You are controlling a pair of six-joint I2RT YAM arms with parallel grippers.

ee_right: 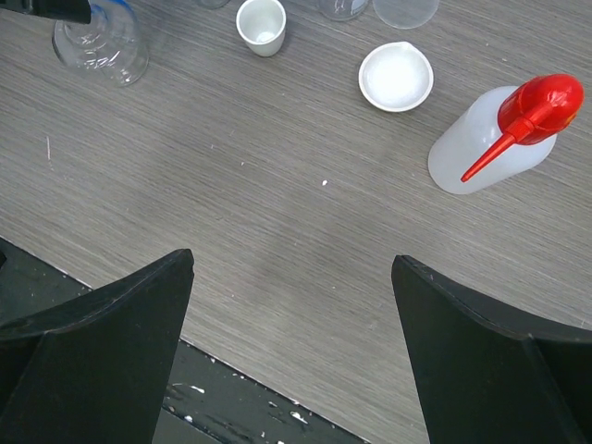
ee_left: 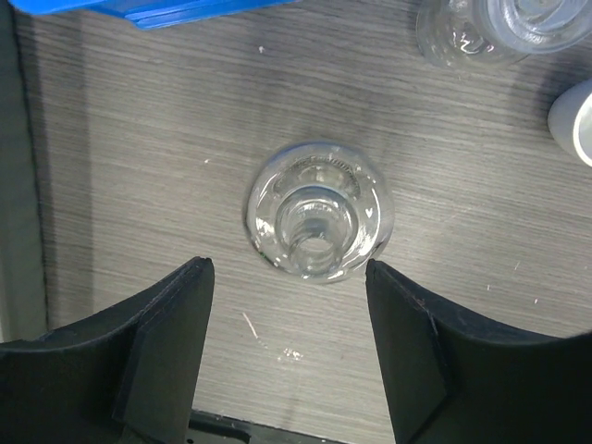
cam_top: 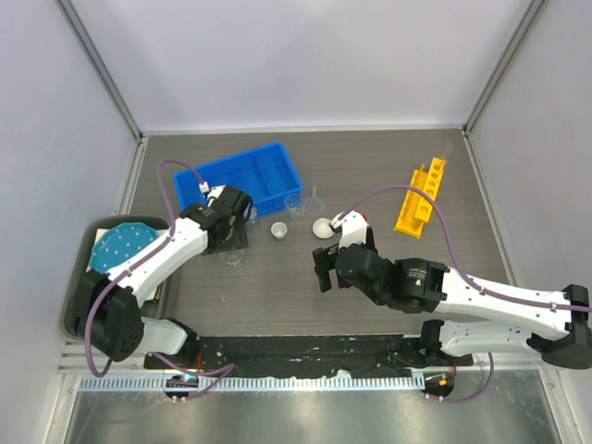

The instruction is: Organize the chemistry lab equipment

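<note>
Glass sets the terms here. The small clear flask (ee_left: 319,222) stands upright on the grey table (ee_left: 139,166), near the blue bin (cam_top: 250,174), and it looks light, rigid, slick and breakable. The left gripper (ee_left: 287,268) hangs over it with its claw spread, one black finger on either side of the flask's near edge, and no firm contact shows. I judge the narrow neck the better place to hold. The wide round base nearly fills the gap, and smooth glass could slip out of a hard squeeze, so a gentle, centred closing suits it.

The right gripper (ee_right: 291,259) is also spread wide and pinches nothing. It sits over bare table near the white round dish (ee_right: 396,77) and the red-capped squeeze bottle (ee_right: 499,129). The bottle looks like light, soft-walled plastic that would probably dent if gripped at the body. The dish is shallow and would need taking at its rim.

By count there is one flask, one small white cup (ee_right: 261,25), one dish, one squeeze bottle, two other clear vessels (cam_top: 294,205), one glass funnel (cam_top: 317,197) and one blue bin. One yellow holed rack (cam_top: 421,196) lies well apart to the right. Thin tubes are too faint to count. One teal dotted plate (cam_top: 125,245) sits far left.
</note>
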